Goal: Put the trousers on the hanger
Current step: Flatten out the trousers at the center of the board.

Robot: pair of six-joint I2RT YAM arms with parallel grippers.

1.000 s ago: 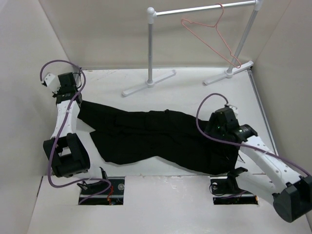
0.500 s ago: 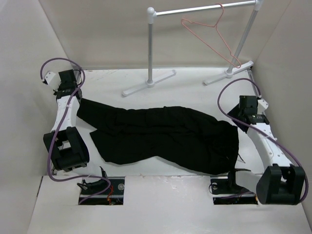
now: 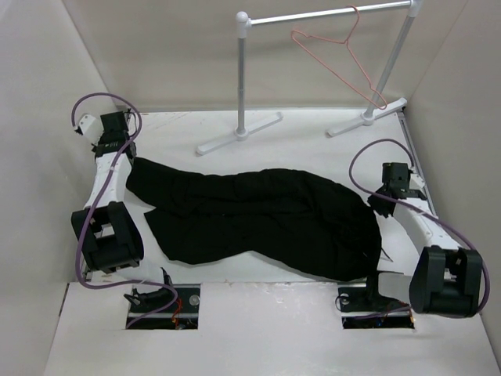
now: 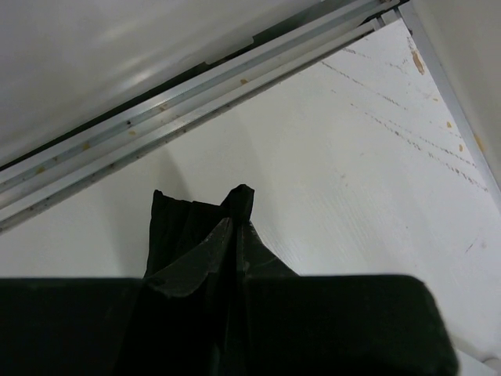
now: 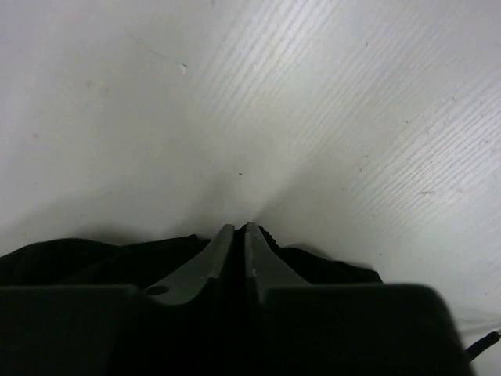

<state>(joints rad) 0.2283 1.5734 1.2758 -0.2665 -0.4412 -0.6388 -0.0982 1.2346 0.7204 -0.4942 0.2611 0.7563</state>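
Note:
The black trousers [image 3: 258,215] lie spread lengthwise across the white table. My left gripper [image 3: 127,163] is at their left end, shut on a fold of the fabric [image 4: 171,227], which pokes up past its closed fingertips [image 4: 237,223]. At the trousers' right edge my right gripper [image 3: 374,205] has its jaws pressed together [image 5: 239,229] on a pinch of black cloth [image 5: 78,254]. The pink-red wire hanger [image 3: 338,63] hangs by its hook from the rail at the back right, far from both grippers.
The white-and-silver garment rail [image 3: 243,78] stands at the back of the table on two flat feet [image 3: 239,133]. Walls close in the left, back and right sides. A metal track [image 4: 196,86] runs along the table's edge near my left gripper.
My right arm swung from over the trousers out to their right edge, and its jaws closed on the cloth there. The left arm shifted only slightly, still gripping.

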